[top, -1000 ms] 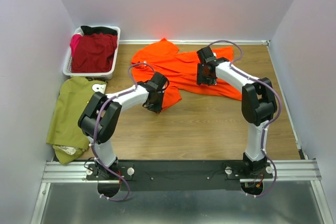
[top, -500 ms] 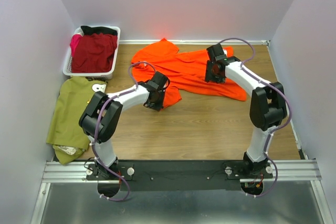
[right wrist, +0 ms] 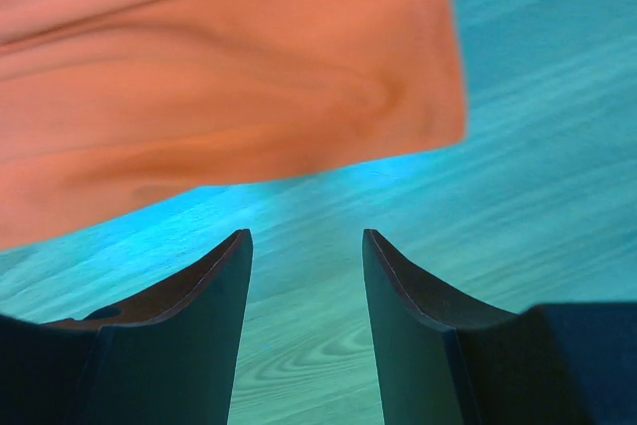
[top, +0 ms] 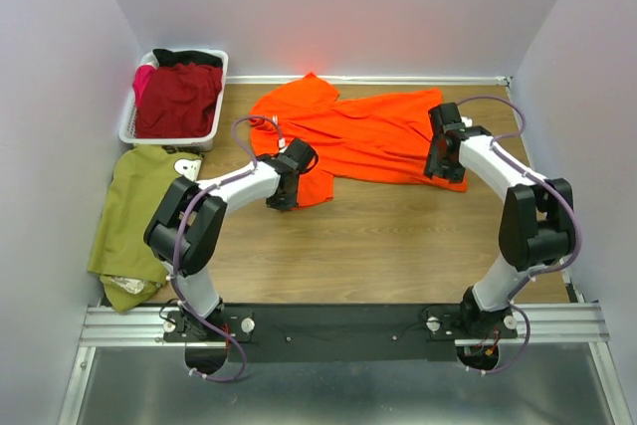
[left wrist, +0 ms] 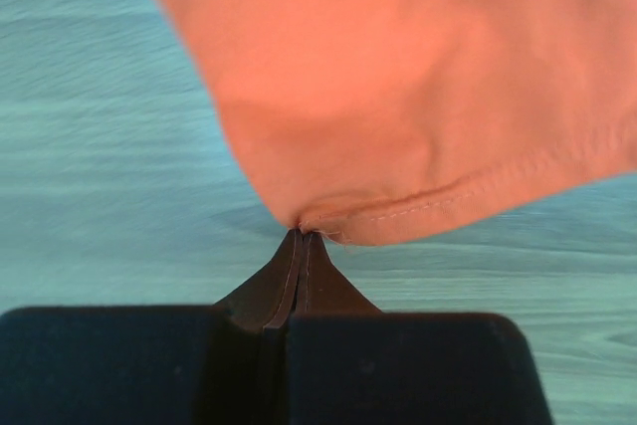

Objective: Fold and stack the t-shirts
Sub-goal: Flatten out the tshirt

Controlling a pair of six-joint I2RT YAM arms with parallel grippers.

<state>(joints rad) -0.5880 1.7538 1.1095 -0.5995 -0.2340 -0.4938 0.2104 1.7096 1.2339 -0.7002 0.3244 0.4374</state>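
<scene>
Nearest me, my left gripper is pinched tight on the near hem corner of the orange t-shirt, and the cloth gathers to a point at the tips. It is light, limp fabric that I judge will drape and drag rather than keep its shape, so the stitched hem and the corners are where I'd take hold. The shirt lies rumpled across the middle and far part of the tabletop. My right gripper hangs spread and empty over bare wood, just beside the shirt's right corner. The left arm reaches in with its elbow bent. The right arm runs up the right side with its wrist turned inward. At the far left a dark red shirt fills the white basket, with an olive shirt lying just this side of it.
</scene>
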